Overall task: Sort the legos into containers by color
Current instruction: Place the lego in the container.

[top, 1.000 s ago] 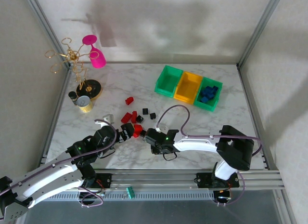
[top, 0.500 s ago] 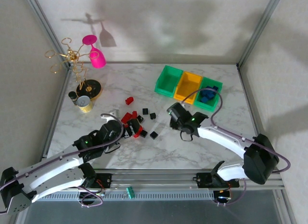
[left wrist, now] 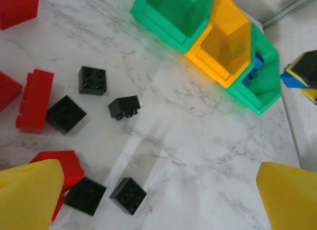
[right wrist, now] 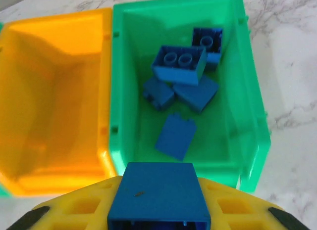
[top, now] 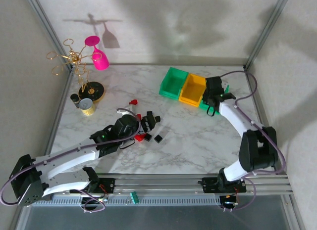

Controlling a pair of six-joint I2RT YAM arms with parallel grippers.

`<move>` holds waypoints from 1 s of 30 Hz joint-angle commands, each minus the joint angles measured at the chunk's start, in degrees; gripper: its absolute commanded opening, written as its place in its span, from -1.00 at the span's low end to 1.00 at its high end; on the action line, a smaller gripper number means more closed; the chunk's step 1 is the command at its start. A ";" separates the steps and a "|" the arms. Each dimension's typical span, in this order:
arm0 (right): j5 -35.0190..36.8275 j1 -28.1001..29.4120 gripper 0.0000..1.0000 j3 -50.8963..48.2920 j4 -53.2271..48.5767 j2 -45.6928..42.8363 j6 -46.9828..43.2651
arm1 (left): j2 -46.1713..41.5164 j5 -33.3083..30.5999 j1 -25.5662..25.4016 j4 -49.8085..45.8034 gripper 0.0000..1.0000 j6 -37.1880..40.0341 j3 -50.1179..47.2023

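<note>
Blue plastic is what the right gripper (top: 214, 97) carries. Its yellow fingers (right wrist: 101, 190) are closed narrowly on one blue brick (right wrist: 157, 196), which hangs just above the front lip of the right green bin (right wrist: 246, 91). Several blue bricks (right wrist: 178, 64) already lie inside that bin.

I think the main danger is the place of release. The brick hangs over the front edge and not over the middle of the bin, so if it is let go here it may hit the lip and roll out through the open front onto the table (top: 198, 141). Its left side is also in line with the wall shared with the yellow bin (right wrist: 54, 81) (this one looks empty), so a small drift to the left could put blue into the wrong colour.

The left gripper (left wrist: 158, 195) is wide open and holds nothing. It hovers over the black bricks (left wrist: 92, 80) and red bricks (left wrist: 34, 99) in the middle of the table. If it comes down on this crowded pile, it may push the neighbours away.

For room, the two grippers are well apart, with bare marble between the pile and the bins. The right arm has little space, because the bins stand near the enclosure wall (top: 292, 91). The left green bin (left wrist: 173, 15) also looks empty and easy to reach.
</note>
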 commanded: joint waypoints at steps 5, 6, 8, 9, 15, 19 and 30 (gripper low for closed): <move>-1.35 -5.01 -0.32 8.31 2.97 11.43 -5.69 | 4.17 -0.07 0.78 4.41 0.99 1.54 4.03; -1.38 -5.23 -0.32 9.55 2.93 13.07 -6.16 | 4.86 -0.13 0.92 4.32 0.99 1.47 4.63; -1.21 -5.82 -0.30 11.29 2.70 15.45 -6.67 | 6.14 -0.27 1.00 4.28 0.99 1.50 5.49; -1.19 -6.12 -0.29 12.06 2.47 16.45 -6.69 | 6.76 -0.33 1.00 4.35 0.99 1.61 5.93; -1.94 -6.71 0.11 13.57 2.18 16.80 -7.00 | 8.82 0.66 1.00 4.42 0.99 3.13 8.15; -2.81 -6.72 0.21 13.91 1.63 14.47 -7.08 | 8.91 0.25 0.99 4.48 0.99 3.11 8.48; -7.57 -2.67 0.35 7.69 -0.12 2.53 -6.59 | 3.91 -3.47 0.94 1.98 0.99 2.76 6.32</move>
